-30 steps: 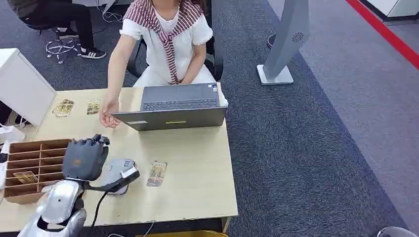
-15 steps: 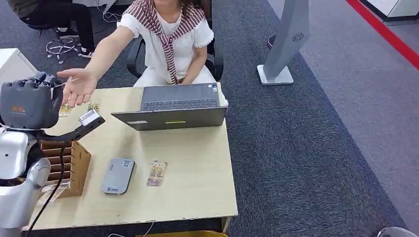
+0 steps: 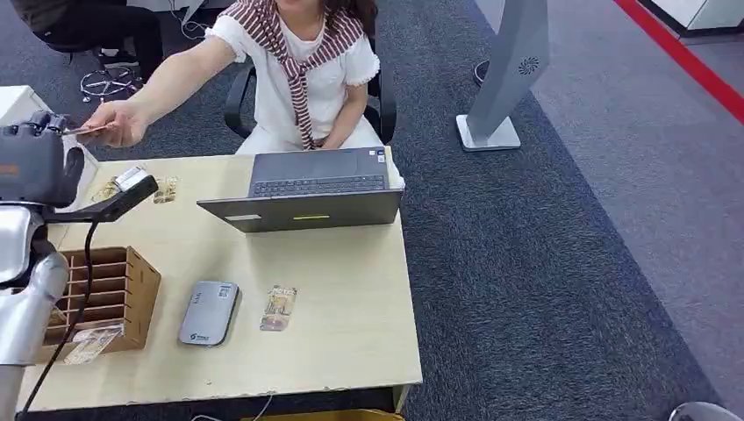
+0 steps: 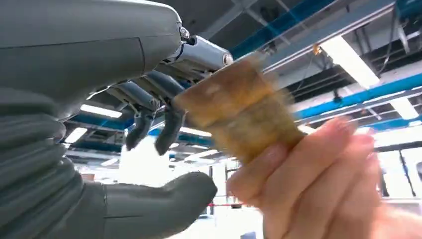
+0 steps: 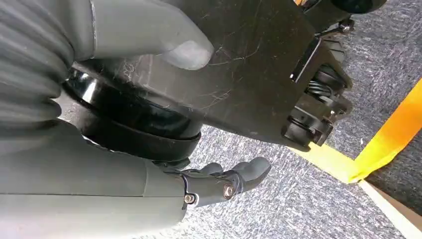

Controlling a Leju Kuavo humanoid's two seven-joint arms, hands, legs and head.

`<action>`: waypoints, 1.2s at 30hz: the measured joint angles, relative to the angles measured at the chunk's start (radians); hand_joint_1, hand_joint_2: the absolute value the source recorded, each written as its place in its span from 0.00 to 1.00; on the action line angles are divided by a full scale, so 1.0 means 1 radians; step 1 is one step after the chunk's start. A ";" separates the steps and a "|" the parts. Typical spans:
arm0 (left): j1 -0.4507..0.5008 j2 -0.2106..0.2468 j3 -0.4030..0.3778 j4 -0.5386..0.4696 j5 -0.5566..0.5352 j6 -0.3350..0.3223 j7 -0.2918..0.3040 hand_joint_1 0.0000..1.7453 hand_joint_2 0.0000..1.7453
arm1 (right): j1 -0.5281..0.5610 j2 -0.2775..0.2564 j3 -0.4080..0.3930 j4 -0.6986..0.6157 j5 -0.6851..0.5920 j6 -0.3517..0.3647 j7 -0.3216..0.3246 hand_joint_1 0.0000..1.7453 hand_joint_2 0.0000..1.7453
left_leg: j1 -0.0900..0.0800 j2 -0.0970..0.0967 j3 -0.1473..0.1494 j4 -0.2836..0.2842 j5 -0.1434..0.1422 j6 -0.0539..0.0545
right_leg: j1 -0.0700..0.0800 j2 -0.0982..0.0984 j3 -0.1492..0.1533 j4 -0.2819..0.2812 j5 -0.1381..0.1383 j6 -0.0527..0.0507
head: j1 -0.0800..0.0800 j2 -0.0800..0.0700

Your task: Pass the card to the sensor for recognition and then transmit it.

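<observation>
Up at the far-left edge of the desk [image 3: 351, 342], the left hand [image 3: 35, 167] is raised, and the card [image 4: 239, 117] sits right at its fingertips [image 4: 171, 127]. A person's hand [image 4: 318, 189] pinches the card's other end; in the head view that hand [image 3: 114, 124] reaches in just beyond the robot's hand. The card is blurred, and the robot's fingers are open, not gripping it. Its thumb [image 4: 159, 199] lies apart from the card, below the fingers.

Below and to the right of the left hand lies the grey sensor [image 3: 209, 313], flat on the desk, with small writing too fine to read. Just right of it is a second card [image 3: 279, 308], gold-patterned, print illegible. Nearer the hand stands a wooden slotted box [image 3: 132, 281], and beyond it a laptop [image 3: 307, 189] faces the seated person.

The right hand [image 5: 219, 186] hangs over grey carpet, fingers open, holding nothing.
</observation>
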State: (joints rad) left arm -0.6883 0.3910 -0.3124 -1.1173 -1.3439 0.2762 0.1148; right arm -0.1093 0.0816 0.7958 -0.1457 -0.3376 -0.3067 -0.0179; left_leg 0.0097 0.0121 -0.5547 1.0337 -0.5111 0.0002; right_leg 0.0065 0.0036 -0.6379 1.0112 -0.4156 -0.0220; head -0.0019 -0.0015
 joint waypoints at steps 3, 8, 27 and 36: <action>0.011 -0.001 0.007 0.002 0.000 0.023 0.006 0.00 1.00 | 0.001 0.000 0.000 0.000 -0.002 0.000 0.000 0.00 1.00 | 0.000 0.000 0.000 0.000 0.000 0.000 | 0.000 0.000 0.000 0.000 0.000 0.000 | 0.000 0.000; 0.046 -0.002 0.018 -0.013 0.006 0.048 0.000 0.00 1.00 | 0.003 0.000 0.000 0.000 -0.003 -0.003 -0.005 0.00 1.00 | 0.000 0.000 0.000 0.000 0.000 0.000 | 0.000 0.000 0.000 0.000 0.000 0.000 | 0.000 0.000; 0.309 -0.005 0.051 -0.281 0.022 0.153 -0.050 0.00 1.00 | 0.011 0.000 -0.007 0.002 -0.044 -0.023 -0.008 0.00 1.00 | -0.001 0.005 0.001 -0.001 -0.004 0.001 | -0.001 0.004 0.000 0.000 -0.001 0.000 | 0.000 0.000; 0.862 -0.027 0.063 -0.666 -0.134 0.361 -0.050 0.00 1.00 | 0.020 0.000 -0.038 0.004 -0.073 -0.042 -0.010 0.00 1.00 | -0.001 0.008 0.002 -0.001 -0.011 0.006 | -0.001 0.006 0.000 -0.001 -0.008 0.004 | 0.001 0.000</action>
State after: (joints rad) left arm 0.1740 0.3635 -0.2495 -1.7835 -1.4775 0.6367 0.0649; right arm -0.0896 0.0816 0.7576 -0.1415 -0.4105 -0.3487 -0.0275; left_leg 0.0084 0.0200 -0.5531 1.0329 -0.5219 0.0062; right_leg 0.0054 0.0094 -0.6379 1.0105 -0.4232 -0.0182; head -0.0011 -0.0015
